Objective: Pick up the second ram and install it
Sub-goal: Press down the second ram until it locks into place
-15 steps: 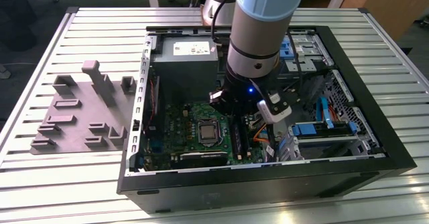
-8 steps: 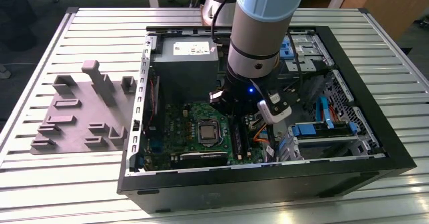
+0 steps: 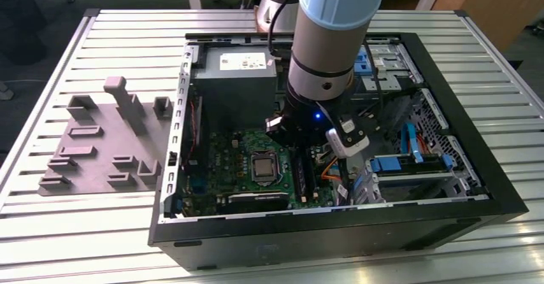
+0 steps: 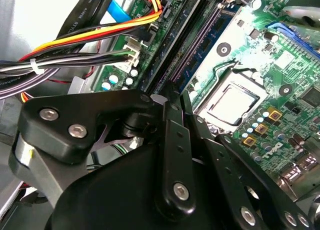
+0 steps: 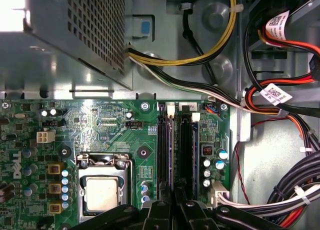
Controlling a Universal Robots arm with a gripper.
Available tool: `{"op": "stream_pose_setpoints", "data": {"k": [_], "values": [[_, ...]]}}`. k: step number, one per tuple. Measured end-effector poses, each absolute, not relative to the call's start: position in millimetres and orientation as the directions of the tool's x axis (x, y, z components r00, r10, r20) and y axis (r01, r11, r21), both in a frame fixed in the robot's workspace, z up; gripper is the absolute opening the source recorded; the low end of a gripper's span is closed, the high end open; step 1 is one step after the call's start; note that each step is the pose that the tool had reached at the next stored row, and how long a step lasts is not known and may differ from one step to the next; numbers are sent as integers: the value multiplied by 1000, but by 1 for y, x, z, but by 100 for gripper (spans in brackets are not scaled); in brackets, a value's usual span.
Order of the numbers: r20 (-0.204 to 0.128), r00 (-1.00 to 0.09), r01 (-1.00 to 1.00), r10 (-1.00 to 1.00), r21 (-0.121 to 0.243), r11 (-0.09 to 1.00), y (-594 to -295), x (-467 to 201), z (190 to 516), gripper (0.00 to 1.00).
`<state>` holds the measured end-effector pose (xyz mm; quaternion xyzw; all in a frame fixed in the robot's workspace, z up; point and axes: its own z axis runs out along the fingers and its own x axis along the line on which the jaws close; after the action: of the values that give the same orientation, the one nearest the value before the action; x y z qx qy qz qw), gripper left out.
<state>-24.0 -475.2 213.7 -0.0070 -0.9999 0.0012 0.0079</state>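
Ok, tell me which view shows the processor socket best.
The first wrist view: the processor socket faces the camera squarely, latch frame visible, though the frame edge crops it. The second wrist view shows it tilted, near the gripper. In the exterior view it sits beside the arm.

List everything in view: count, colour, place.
table: one, pale slatted metal, under everything
fixture: one, grey, blocky, on the table at the exterior view's left of the case
computer case: one, black, open on top, at the table's middle
power supply: one, grey box, inside the case at its far end
motherboard: one, green, on the case floor
processor socket: one, silver, on the motherboard
memory slots: several, long, black, beside the socket
cables: many, yellow, orange, red, black, white, beside the motherboard
drive brackets: a few, blue, at the exterior view's right in the case
arm: one, pale blue and silver, reaching down into the case
end effector: one, black, at the memory slots
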Motion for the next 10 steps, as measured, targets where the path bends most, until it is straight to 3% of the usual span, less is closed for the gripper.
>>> {"op": "stream_pose_setpoints", "data": {"k": [10], "values": [[16,-1000,14,14,-2,1000,-476,-25,214,14]]}}
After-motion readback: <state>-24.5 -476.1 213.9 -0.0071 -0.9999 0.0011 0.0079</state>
